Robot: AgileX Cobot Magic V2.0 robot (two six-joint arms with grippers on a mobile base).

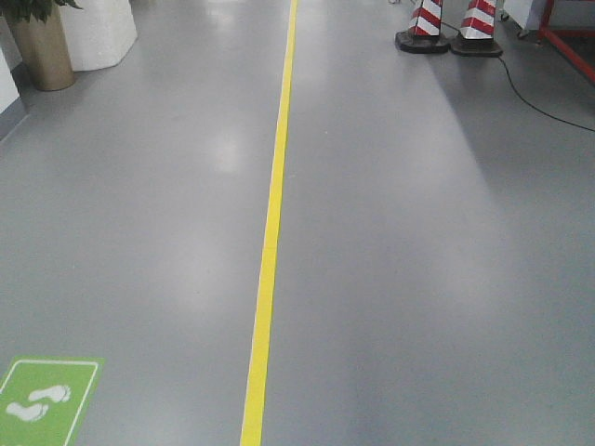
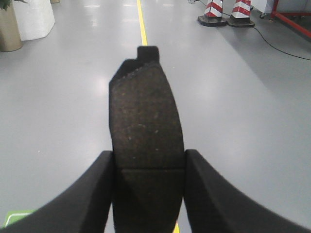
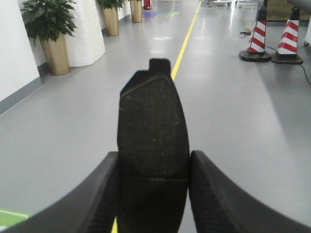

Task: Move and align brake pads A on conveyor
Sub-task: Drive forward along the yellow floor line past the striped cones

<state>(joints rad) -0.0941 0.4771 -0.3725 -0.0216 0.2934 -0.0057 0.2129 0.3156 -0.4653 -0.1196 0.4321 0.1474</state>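
In the left wrist view a dark grey brake pad (image 2: pixel 145 116) points away from me above the floor, its groove level with the fingertips. My left gripper (image 2: pixel 148 162) is shut on its long edges. The right wrist view shows a second brake pad (image 3: pixel 153 124) held the same way, with my right gripper (image 3: pixel 153 162) shut on it. Both pads are carried in the air over the grey floor. The conveyor is out of view in all three views. Neither gripper shows in the front-facing view.
A yellow floor line (image 1: pixel 270 232) runs straight ahead. Red-and-white cones (image 1: pixel 453 23) stand at the far right with a black cable (image 1: pixel 544 102) and a red frame (image 1: pixel 567 28). Potted plants (image 3: pixel 51 36) and a white pillar (image 1: pixel 98 32) line the left. A green footprint sign (image 1: pixel 42 404) lies near left.
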